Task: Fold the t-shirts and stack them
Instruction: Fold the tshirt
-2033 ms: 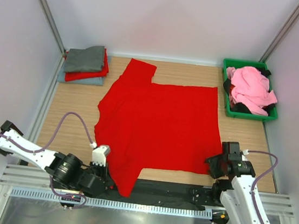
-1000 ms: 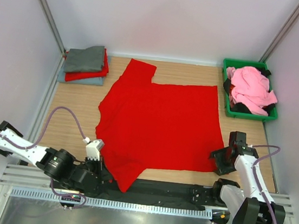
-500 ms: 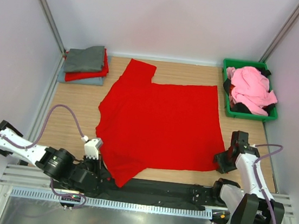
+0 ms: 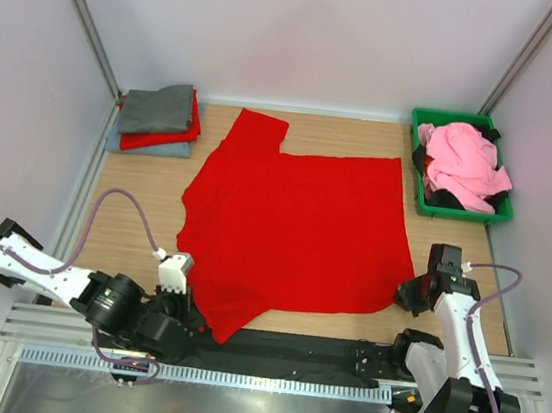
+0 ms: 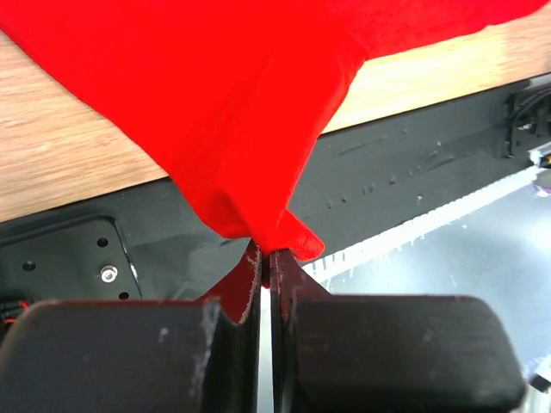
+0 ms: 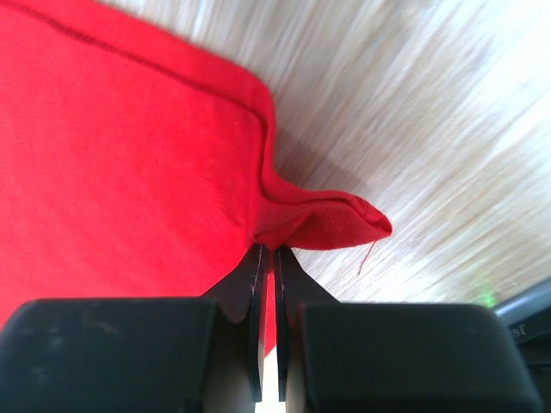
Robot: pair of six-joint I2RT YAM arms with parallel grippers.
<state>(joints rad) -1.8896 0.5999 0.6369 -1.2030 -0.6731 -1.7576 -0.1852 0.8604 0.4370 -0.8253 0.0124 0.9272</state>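
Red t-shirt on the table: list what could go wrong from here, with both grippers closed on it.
1. The right gripper pinches only a small bunched hem corner of the red t-shirt. The cloth may slip out when lifted.
2. The left gripper holds the sleeve tip beyond the near edge of the table, over the black rail. The cloth may drag or snag there.

One spread red t-shirt, three stacked t-shirts, one green bin, two arms.

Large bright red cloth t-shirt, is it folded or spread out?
Spread out. The large bright red cloth t-shirt lies flat across the wooden table, far sleeve extended.
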